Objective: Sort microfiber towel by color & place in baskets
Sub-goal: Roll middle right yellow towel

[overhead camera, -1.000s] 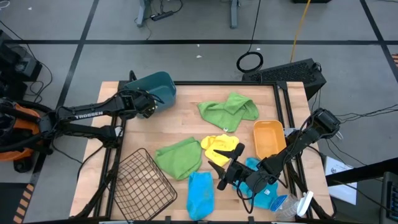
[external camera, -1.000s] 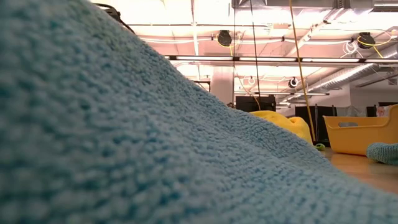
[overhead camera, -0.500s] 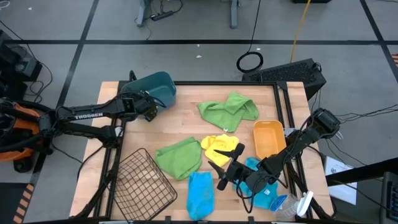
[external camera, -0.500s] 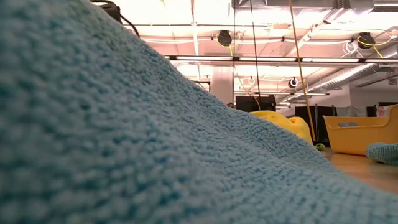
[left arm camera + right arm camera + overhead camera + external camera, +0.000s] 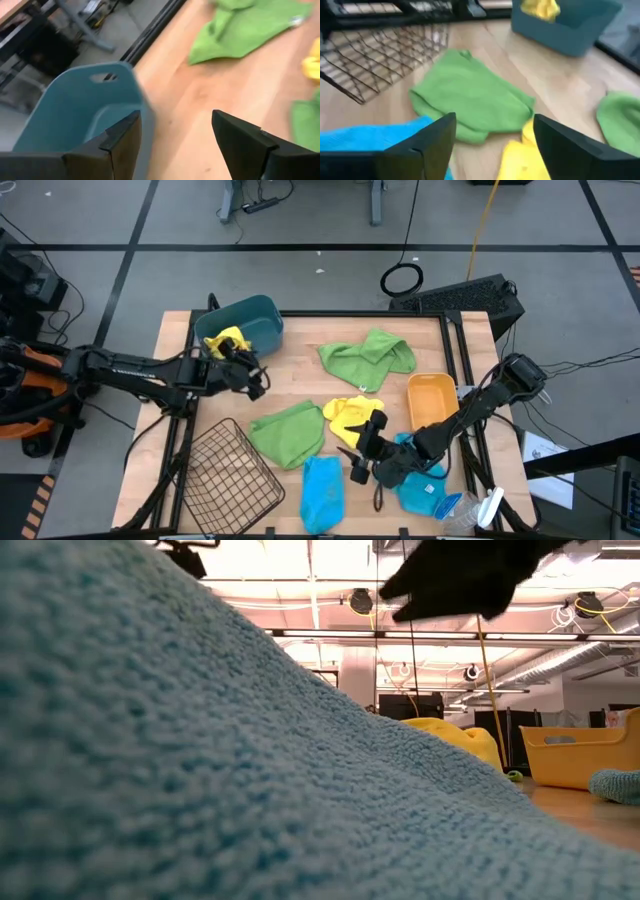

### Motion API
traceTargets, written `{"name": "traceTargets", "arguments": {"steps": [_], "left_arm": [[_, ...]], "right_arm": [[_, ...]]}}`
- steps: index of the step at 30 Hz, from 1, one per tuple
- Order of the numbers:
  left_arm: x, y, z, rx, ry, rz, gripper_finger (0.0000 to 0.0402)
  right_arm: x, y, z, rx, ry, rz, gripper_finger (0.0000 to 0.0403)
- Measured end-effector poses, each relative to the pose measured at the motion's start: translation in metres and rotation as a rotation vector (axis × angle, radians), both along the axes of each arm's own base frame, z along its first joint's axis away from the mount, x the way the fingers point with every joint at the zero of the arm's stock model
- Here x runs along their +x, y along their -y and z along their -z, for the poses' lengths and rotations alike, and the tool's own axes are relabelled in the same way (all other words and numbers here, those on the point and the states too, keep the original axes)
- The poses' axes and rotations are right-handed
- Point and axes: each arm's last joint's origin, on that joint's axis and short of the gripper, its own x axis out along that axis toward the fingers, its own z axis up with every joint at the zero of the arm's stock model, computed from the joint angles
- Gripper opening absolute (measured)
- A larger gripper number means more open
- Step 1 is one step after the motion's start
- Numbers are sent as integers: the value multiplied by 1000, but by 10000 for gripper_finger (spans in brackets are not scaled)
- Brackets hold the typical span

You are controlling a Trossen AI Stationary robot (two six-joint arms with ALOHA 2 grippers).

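Observation:
My left gripper (image 5: 250, 376) is open and empty, just on the near side of the teal bin (image 5: 248, 320). A yellow towel (image 5: 224, 342) lies in that bin. My right gripper (image 5: 360, 448) is open and empty above the table, between the second yellow towel (image 5: 350, 414), a blue towel (image 5: 322, 490) and another blue towel (image 5: 422, 486) under its arm. One green towel (image 5: 288, 432) lies mid-table, the other (image 5: 368, 354) toward the far edge. The orange tub (image 5: 432, 402) stands at the right, the wire basket (image 5: 230, 476) at the near left.
A clear bottle (image 5: 476, 510) lies at the near right corner. In the low view a blue towel (image 5: 200, 760) fills most of the picture, right in front of the camera. Bare wood shows between the teal bin and the far green towel (image 5: 245, 30).
My left gripper has drawn back from over the teal bin toward the table's near and right side, and a yellow towel now shows lying in the bin. My right gripper has shifted slightly and now shows at the top of the low view.

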Motion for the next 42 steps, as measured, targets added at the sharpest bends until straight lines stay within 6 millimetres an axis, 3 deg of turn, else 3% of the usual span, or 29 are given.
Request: {"name": "traceTargets", "arguments": {"steps": [7,18,24,29,36,42], "left_arm": [[4,22,-4,-7,62,111,247],[6,32,-4,3,64,165,247],[9,32,1,9,39,167,247],[13,33,4,11,25,168,247],[16,34,6,10,22,171,247],[18,35,4,-17,53,197,247]], "right_arm": [[-5,25,18,53,-248,37,308],[-19,72,33,55,-564,246,313],[-17,89,34,49,-624,262,313],[-13,98,29,214,-656,207,313],[-17,105,8,262,-604,152,313],[-15,135,1,291,-611,145,313]]}}
